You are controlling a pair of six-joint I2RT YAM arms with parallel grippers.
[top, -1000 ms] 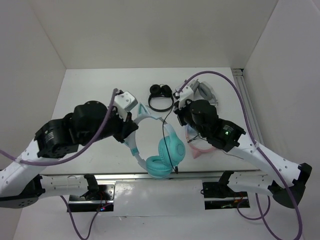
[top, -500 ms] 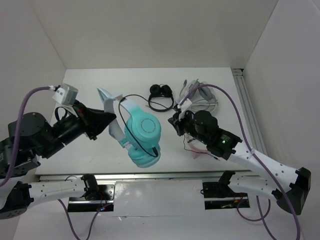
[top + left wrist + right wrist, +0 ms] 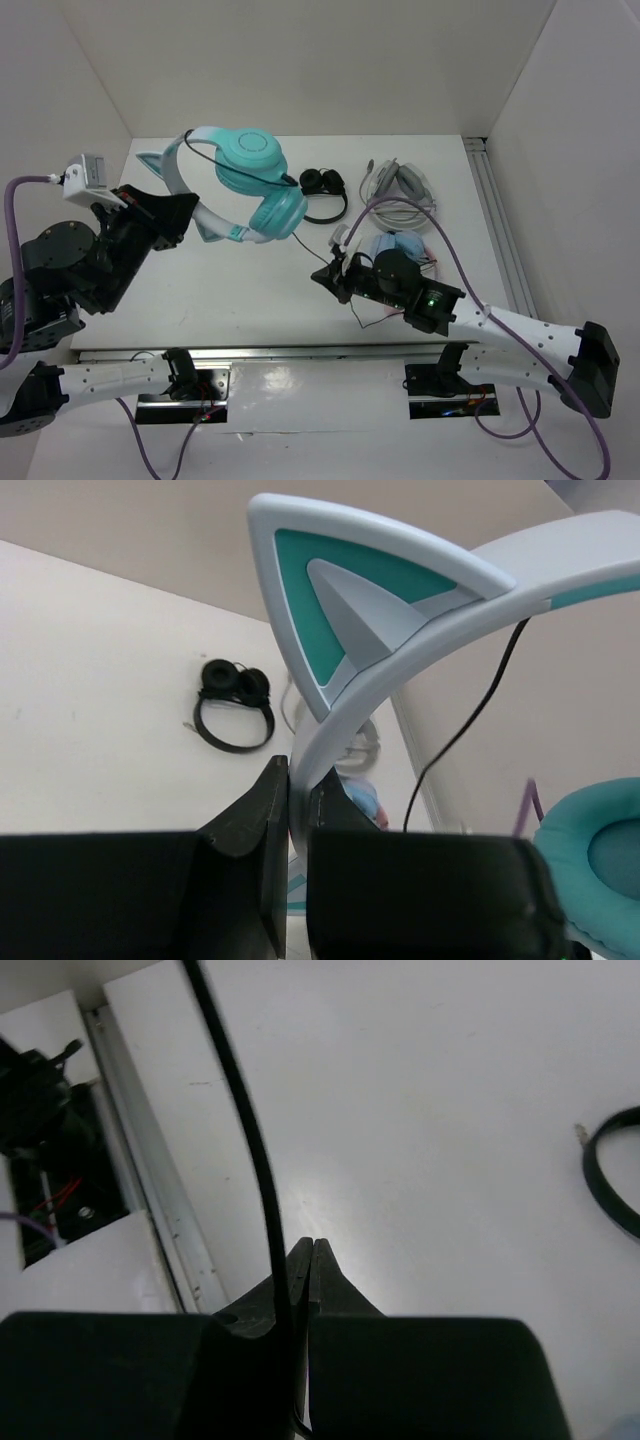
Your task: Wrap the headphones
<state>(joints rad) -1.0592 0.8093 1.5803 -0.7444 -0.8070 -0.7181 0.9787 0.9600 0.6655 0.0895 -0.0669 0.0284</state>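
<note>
The left gripper (image 3: 298,790) is squeezing the white headband (image 3: 420,640) of the teal headphones (image 3: 250,165), holding them up in the air over the table (image 3: 230,290). The right gripper (image 3: 312,1252) is pinching their thin black cable (image 3: 243,1120), well above the table.

I've got left gripper (image 3: 188,208) clamped on the headband of the headphones (image 3: 250,158), held above the table (image 3: 240,300). Right gripper (image 3: 322,276) pinched closed, well above table. Small black headphones (image 3: 322,196) behind.
</note>
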